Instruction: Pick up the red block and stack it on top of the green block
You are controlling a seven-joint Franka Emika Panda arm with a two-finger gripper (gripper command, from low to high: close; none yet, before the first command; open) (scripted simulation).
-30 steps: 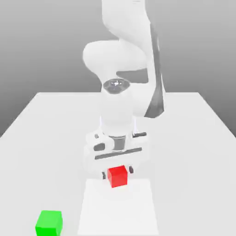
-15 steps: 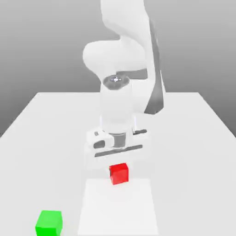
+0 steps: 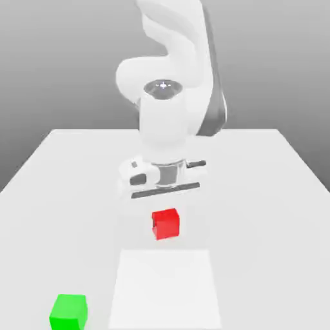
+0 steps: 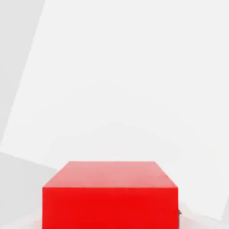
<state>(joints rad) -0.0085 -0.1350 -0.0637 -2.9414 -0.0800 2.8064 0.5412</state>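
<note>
Since a second ago the arm has risen from the table [image 3: 271,174], and the red block [image 3: 166,223] has gone up with it, off the pale square patch [image 3: 164,290] where it sat. That block now hangs in the air just under the gripper [image 3: 165,207], above the far edge of the patch, with its faint shadow on the surface below. In the hand view the red block [image 4: 110,193] sits close in front of the camera with the pale patch [image 4: 134,80] well beneath it, which fits a lifted load. The fingers themselves are hard to make out behind the block, but they are clamped tight on it, since it travels with the hand. The green block [image 3: 68,311] rests on the table toward the exterior view's left and close to the camera, well apart from the red one. So the pick is done and the lift is under way. Next, I judge, comes a carry toward the green block, keeping the red one high enough to clear it, then squaring it directly above before lowering. A slight tilt or offset there could topple the stack.
</note>
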